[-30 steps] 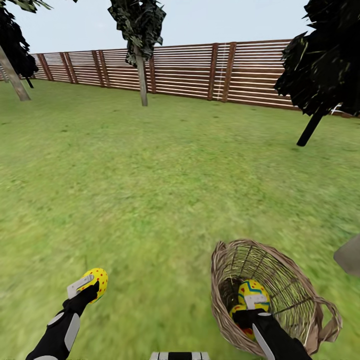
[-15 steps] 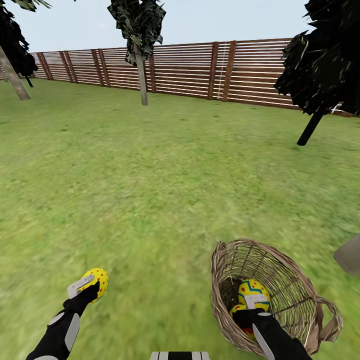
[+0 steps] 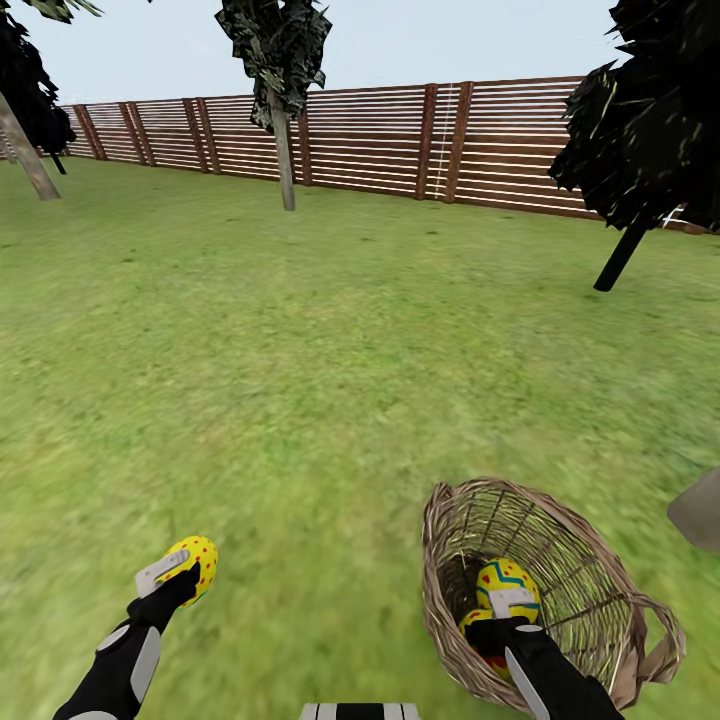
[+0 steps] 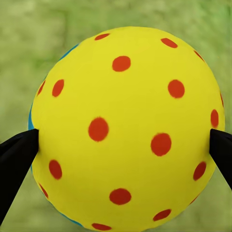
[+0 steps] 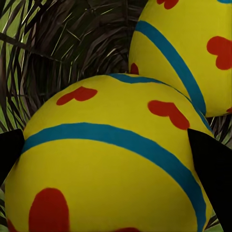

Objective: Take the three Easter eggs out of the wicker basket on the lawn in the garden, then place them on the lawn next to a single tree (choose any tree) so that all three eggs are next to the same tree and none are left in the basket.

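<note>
We are in the middle of taking the eggs out. Our left gripper [image 3: 178,572] holds one Easter egg [image 3: 190,566] above the lawn [image 3: 300,380], well apart from the wicker basket [image 3: 560,560]; its fingers [image 4: 17,159] are closed on both sides of the egg. Our right gripper [image 3: 505,612] is down inside the basket, and its fingers [image 5: 212,174] stand on the two sides of a second egg [image 5: 106,169]. They seem to touch it, but we cannot tell if the grip is already firm. The third egg [image 5: 188,53] lies just beyond this one, touching it or nearly so.

We judge that the next move is to lift the right arm straight up out of the basket without catching the weave, then to drive toward a tree [image 3: 285,150] far ahead of the fingers, near the fence [image 3: 400,140].

The eggs are bright yellow: the left one shows red dots, the right ones blue bands and red hearts. They look smooth and round, so they may slip.
</note>
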Motion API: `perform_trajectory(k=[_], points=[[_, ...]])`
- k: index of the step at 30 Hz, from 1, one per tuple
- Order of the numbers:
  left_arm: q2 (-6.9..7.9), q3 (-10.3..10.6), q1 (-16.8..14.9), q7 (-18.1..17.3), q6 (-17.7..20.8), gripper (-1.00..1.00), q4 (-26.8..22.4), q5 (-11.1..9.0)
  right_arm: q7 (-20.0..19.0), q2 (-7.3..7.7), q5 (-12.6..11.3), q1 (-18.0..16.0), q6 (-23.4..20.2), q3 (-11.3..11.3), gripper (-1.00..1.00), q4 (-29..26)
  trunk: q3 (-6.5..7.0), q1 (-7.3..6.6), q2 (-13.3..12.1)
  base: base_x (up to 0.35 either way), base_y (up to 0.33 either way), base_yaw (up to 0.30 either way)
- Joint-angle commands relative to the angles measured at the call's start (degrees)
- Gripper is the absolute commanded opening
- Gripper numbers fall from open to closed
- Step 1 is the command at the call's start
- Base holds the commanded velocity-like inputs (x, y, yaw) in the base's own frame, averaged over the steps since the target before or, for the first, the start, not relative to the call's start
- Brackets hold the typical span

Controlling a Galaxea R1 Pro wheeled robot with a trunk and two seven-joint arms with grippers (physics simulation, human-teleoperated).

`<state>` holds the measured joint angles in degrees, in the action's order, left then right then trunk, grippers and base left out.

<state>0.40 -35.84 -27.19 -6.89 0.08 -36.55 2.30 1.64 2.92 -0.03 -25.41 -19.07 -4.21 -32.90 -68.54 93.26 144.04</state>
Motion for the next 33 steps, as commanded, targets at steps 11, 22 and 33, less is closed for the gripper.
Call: perform_trajectory(k=[11,22,33], points=[[-0.13,-0.4,-0.1,-0.2,0.0,-1.00,0.0,0.3,0.1,0.07,-0.2,0.0,-0.4,-0.4,-1.00,-0.1,1.06,-0.14,-0.1,0.000,0.000,0.000],[-0.15,-0.4,-0.1,-0.4,0.2,-1.00,-0.3,0.2,0.1,0.07,-0.2,0.0,-0.4,-0.4,-1.00,-0.1,3.50,-0.42,-0.2,0.000,0.000,0.000],[-0.32,-0.4,-0.1,-0.6,0.3,-1.00,-0.2,0.3,0.1,0.07,-0.2,0.0,-0.4,-0.4,-1.00,0.2,5.93,-0.71,-0.3,-0.130,0.000,0.000]])
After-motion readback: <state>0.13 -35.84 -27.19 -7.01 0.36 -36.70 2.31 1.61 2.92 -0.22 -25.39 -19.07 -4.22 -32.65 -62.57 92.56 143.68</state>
